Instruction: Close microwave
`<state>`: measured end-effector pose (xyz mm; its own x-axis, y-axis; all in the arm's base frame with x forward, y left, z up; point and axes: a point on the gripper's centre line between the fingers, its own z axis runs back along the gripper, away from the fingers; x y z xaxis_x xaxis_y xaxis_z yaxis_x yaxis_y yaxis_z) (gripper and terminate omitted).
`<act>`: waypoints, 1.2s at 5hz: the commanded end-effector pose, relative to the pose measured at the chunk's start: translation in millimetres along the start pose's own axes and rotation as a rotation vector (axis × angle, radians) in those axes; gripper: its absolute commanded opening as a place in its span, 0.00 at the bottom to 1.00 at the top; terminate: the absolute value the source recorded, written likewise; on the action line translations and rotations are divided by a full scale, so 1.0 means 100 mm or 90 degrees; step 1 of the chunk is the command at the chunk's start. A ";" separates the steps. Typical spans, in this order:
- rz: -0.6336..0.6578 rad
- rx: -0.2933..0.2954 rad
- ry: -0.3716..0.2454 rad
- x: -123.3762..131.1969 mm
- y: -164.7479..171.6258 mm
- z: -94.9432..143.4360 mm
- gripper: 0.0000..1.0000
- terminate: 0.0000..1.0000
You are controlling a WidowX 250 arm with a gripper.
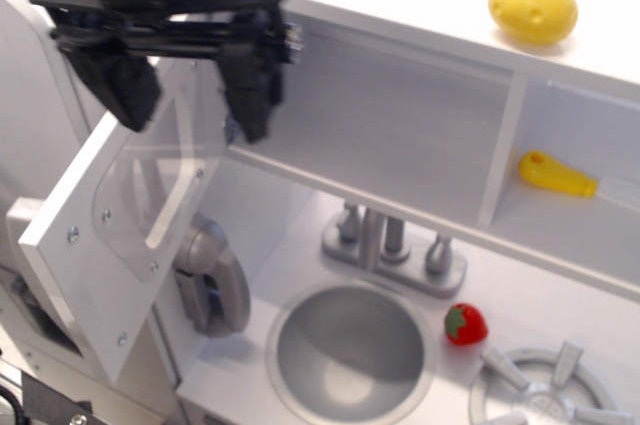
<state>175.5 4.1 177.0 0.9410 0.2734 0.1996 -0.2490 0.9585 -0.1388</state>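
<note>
Up top, we see the arm cut off by the frame; its gripper [190, 95] hangs with fingers [250, 95] spread wide, holding nothing, over the swung-out microwave door [110, 235] at left.

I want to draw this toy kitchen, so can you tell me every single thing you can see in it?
microwave door: one, white with clear window, swung open at left
microwave: one, white, open compartment under the top shelf
potato: one, yellow, on the top shelf at right
utensil: one, yellow, in the right cubby
tap: one, silver, behind the sink
sink: one, grey round bowl, bottom middle
strawberry: one, red, right of the sink
burner: one, grey, bottom right
gripper: one, black, open, above the open door's top edge
</note>
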 end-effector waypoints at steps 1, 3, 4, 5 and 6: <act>0.004 0.035 -0.006 0.03 0.49 -0.17 1.00 0.00; 0.014 0.069 0.003 -0.06 0.68 -0.32 1.00 0.00; 0.028 0.049 0.019 -0.06 0.55 -0.43 1.00 0.00; 0.045 0.036 0.031 -0.02 0.32 -0.51 1.00 0.00; 0.062 0.029 0.027 0.05 0.03 -0.60 1.00 0.00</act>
<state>189.4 0.3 109.9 0.9226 0.3700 0.1095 -0.3594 0.9272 -0.1053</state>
